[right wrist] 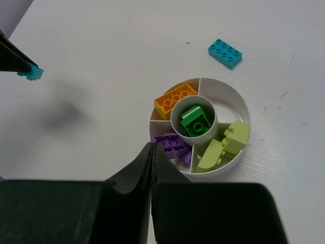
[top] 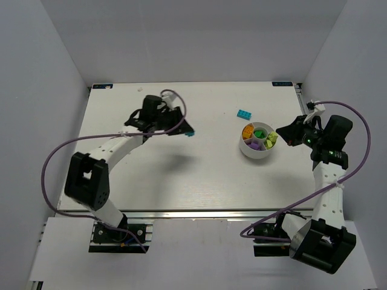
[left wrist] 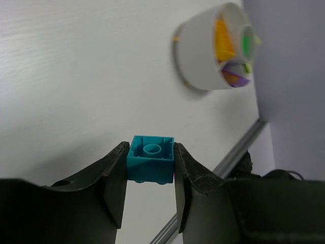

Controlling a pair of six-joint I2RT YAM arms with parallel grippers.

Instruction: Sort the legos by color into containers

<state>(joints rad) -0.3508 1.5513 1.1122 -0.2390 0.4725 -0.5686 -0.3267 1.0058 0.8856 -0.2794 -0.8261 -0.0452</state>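
Top external view: left fingers (top: 185, 129) hang over mid-bench, gripping a cyan brick (top: 190, 134) clear of the surface. Left wrist view confirms it: the brick is pinched by its side walls, hollow underside toward the camera. Right fingers (right wrist: 152, 157) are pressed together and empty, with their tips in the air off the bowl's right side, near the lime wedge.

Progress. The bowl sits on the right half of the bench (top: 151, 181). Contents per right wrist view:
- orange brick (right wrist: 175, 99) in one wedge
- purple bricks (right wrist: 171, 144) in the next wedge
- lime bricks (right wrist: 227, 142) in a third
- green brick (right wrist: 196, 120) in the centre cup

The far wedge (right wrist: 222, 95) holds nothing and is judged to be meant for cyan. No colours are mixed, as far as visible.

Left to do: two cyan pieces. The held one is well apart from the bowl and has to be carried across and dropped into the bare wedge. A long cyan brick (right wrist: 225, 53) lies flat on the bench just beyond the bowl, untouched. No other loose bricks are in view. Judgement: the task is most of the way through.

Obstacles. The right arm sits close at the bowl's right side. An approach from the left looks free, but the two arms could crowd at the rim. Purple cables (top: 54, 157) loop from both arms, clear of the bowl.
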